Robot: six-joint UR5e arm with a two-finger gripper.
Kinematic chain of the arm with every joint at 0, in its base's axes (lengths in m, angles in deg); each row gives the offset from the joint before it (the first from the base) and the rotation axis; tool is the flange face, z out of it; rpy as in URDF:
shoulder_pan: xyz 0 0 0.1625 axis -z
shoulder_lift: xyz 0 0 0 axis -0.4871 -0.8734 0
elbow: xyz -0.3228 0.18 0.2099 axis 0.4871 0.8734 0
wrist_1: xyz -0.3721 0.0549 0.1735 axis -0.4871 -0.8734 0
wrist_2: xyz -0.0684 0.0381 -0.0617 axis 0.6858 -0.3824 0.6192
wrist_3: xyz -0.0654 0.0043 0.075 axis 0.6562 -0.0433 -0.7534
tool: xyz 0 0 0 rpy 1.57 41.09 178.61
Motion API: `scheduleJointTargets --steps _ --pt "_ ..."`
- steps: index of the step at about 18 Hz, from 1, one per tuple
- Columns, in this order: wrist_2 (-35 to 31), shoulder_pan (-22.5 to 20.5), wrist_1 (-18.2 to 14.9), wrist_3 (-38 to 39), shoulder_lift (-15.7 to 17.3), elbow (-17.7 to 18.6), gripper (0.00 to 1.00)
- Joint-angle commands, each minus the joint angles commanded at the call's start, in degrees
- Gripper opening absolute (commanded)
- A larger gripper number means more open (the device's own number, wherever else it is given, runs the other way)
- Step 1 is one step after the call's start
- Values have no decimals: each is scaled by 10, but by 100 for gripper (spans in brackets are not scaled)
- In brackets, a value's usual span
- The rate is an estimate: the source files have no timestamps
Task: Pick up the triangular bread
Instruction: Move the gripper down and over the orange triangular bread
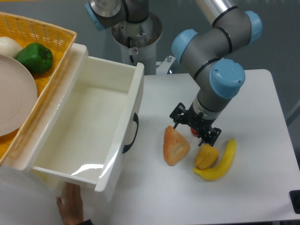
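The triangular bread [175,146] lies on the white table, an orange-tan wedge with its point toward the back and its rounded end toward the front. My gripper [194,125] hangs just behind and to the right of the bread's tip, pointing down. Its black fingers [178,114] are spread apart and hold nothing. The gripper is apart from the bread and stands over the gap between it and a yellow-orange pepper [206,156].
A curved yellow banana [221,163] lies right of the pepper. A white open drawer [132,108] fills the left, steadied by a hand [70,206] below it. Above it sits a yellow basket [56,33] with a green pepper [35,57] and a plate [14,93].
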Motion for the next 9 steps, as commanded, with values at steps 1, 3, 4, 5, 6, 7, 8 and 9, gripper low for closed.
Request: scheduleJointTargets --steps 1,3,4,5,6,7,8,9 --pt "0 0 2 0 -1 0 100" --pt "1 0 5 1 -3 1 100" --pt "1 0 10 0 -4 0 100" --pt "0 0 11 1 -5 1 100" --pt "0 1 12 3 -7 5 100" --pt "0 2 15 4 -6 11 100" --pt "-1 3 18 5 -5 19 100" --pt "-1 4 29 5 -3 29 100"
